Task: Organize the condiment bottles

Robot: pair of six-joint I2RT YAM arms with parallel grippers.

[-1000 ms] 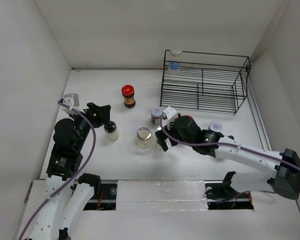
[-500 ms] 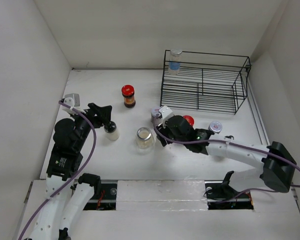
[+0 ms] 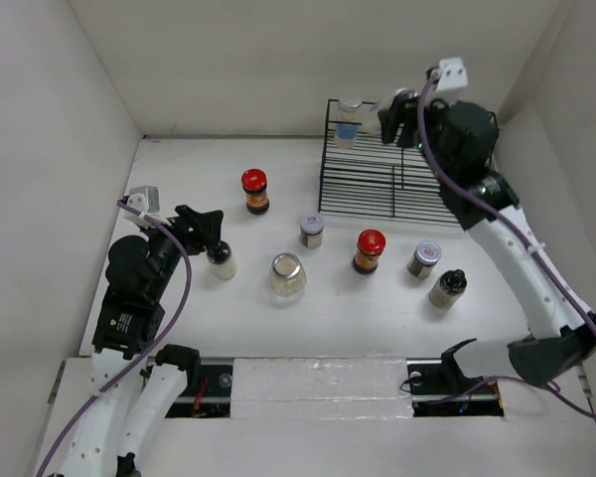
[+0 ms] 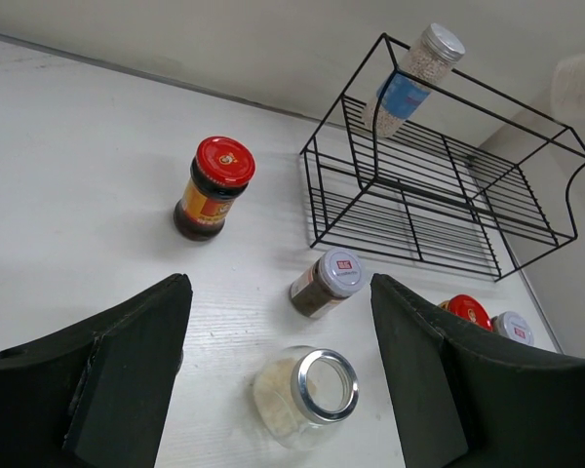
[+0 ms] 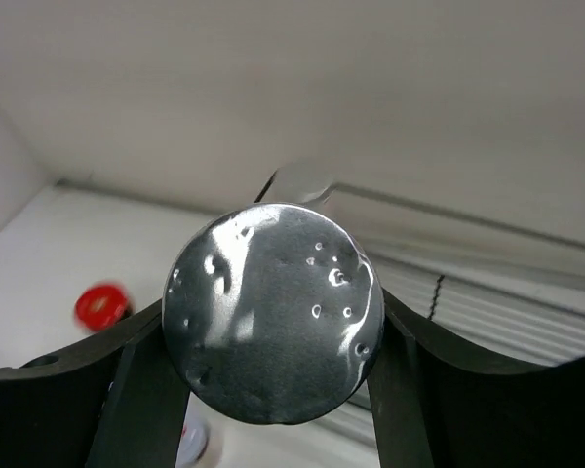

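White walls are closing in the pale worktop on three sides. We are seeing the right hand hanging high over the back of the black wire rack. Its fingers are squeezing a silver-lidded jar between them. Just beside this hand, a blue-labelled bottle is sitting in the rack's back left corner.

The left hand is held well up on the left, with its fingers apart and nothing between them. A black-capped white bottle is standing below its near finger.

Out on the worktop, a wide glass jar is standing in the middle. A small spice jar is waiting behind it. One red-capped jar is standing farther back, and another red-capped bottle is off to the right. Past that, a second spice jar and a dark-capped jar are standing close together.
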